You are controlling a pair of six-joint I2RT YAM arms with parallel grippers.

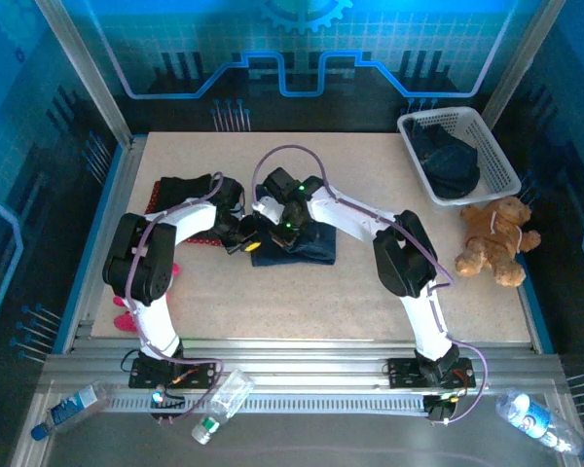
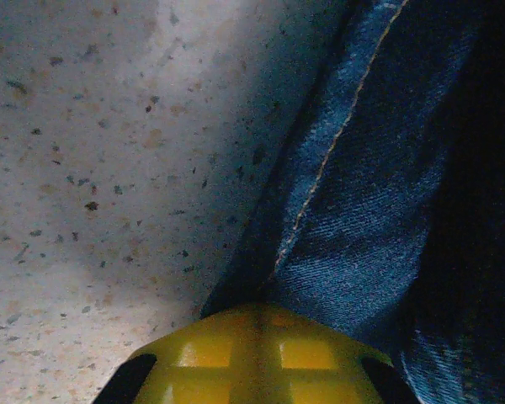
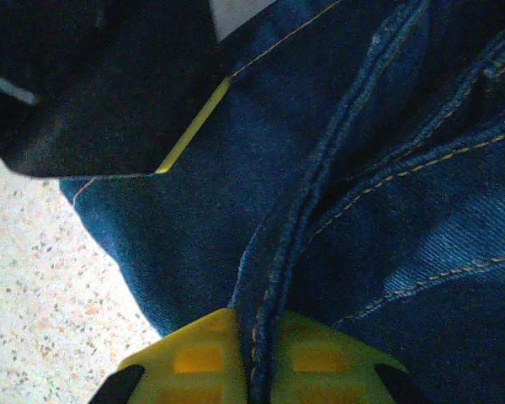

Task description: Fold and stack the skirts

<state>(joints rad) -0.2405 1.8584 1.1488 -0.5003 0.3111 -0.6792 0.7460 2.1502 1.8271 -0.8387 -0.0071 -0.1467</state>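
At the middle of the table lies the denim skirt, a bunched dark-blue heap. My left claw is pressed together on its nine o'clock edge, pinching the stitched hem. My right claw pinches a raised seam nearer twelve o'clock. To fold cleanly, I judge both should lift level, keep the cloth taut and lay edge on edge before it joins the red dotted skirt at ten o'clock.
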